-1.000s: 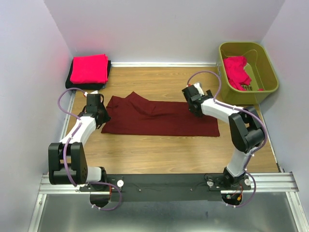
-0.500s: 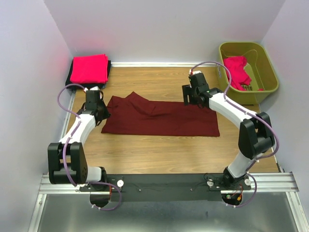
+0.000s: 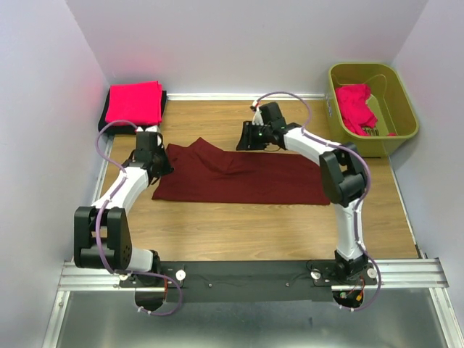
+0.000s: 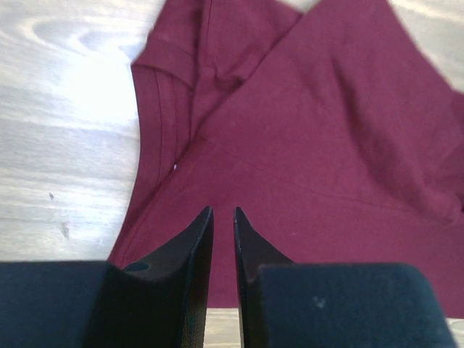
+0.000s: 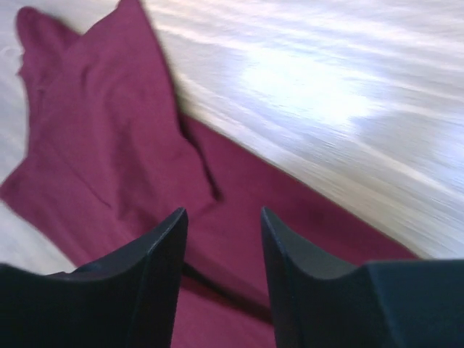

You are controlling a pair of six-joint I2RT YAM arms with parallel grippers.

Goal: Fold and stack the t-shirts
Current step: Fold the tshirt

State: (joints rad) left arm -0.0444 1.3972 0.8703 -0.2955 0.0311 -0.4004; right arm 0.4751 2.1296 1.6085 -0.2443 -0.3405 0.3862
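Observation:
A dark maroon t-shirt (image 3: 239, 177) lies flat on the wooden table as a long folded band, its sleeve end to the left. My left gripper (image 3: 163, 163) hovers at that left end; in the left wrist view its jaws (image 4: 222, 210) stand only a thin gap apart over the maroon cloth (image 4: 312, 145), with nothing between them. Over the shirt's far edge near its middle is my right gripper (image 3: 243, 138). It is open (image 5: 222, 212) above the cloth (image 5: 109, 145) and holds nothing. A folded pinkish-red t-shirt (image 3: 134, 103) rests on a black one (image 3: 109, 127) at the back left.
An olive-green bin (image 3: 399, 109) stands at the back right with a crumpled pinkish-red shirt (image 3: 355, 107) inside. Walls close the table in on the left, back and right. Bare wood (image 3: 239, 225) lies between the maroon shirt and the arm bases.
My right arm has swung left along the shirt's far edge, from its right end to near the middle, and its jaws have narrowed. My left gripper has edged slightly away from the bases.

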